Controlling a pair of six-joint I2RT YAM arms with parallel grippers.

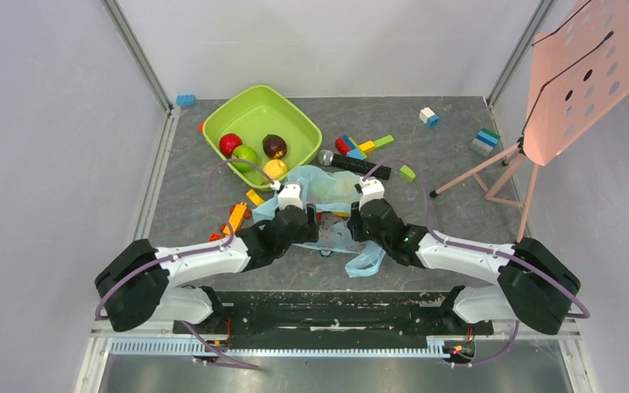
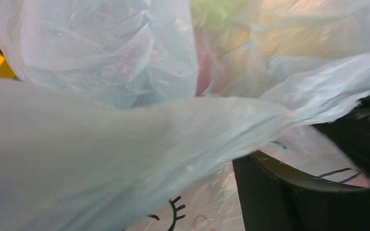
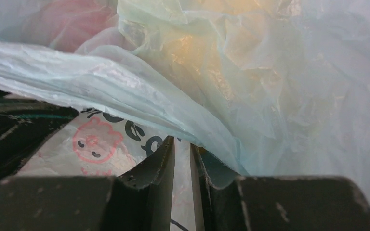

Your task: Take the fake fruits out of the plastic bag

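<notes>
On the table (image 1: 188,205), your right gripper (image 3: 182,144) pinches the plastic bag (image 1: 328,187) between narrow jaws; your left gripper (image 1: 287,193) sits under its film, opened wide.

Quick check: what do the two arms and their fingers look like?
Both the left arm and right arm have white links, black joints and bulky black bases, each trailed by a looping purple cable. Fingers are black, scuffed.

Grey marbled surface (image 1: 188,205) is pretty cluttered: lime-green bowl (image 1: 250,110) at the back, crumpled plastic bag (image 1: 323,184) mid-table, building blocks (image 1: 354,148) scattered about, microphone (image 1: 360,166) touching the bag.
</notes>
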